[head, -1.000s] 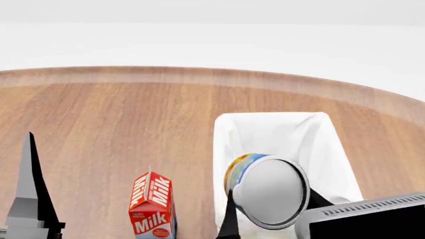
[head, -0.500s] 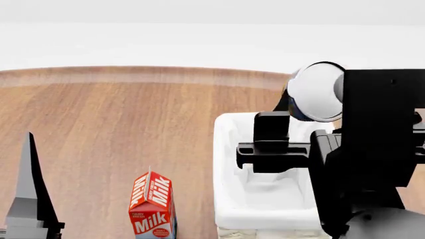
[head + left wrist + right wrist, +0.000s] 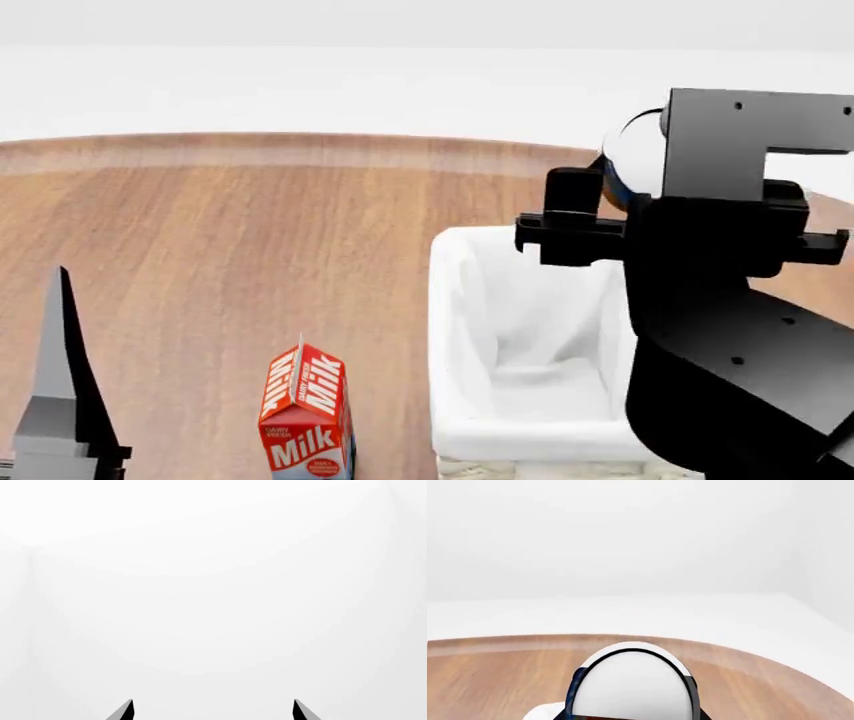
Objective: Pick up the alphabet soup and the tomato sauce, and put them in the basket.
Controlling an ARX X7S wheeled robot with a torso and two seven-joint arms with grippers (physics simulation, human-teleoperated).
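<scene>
Your right gripper (image 3: 627, 175) is clamped on the soup can (image 3: 630, 160), held high over the far right edge of the basket (image 3: 461, 330). The basket's white hollow lies open below. The milk carton (image 3: 307, 410) stands just left of the basket on the bench (image 3: 227, 250). Your left gripper (image 3: 212, 711) has its fingers spread apart, holding nothing.
</scene>
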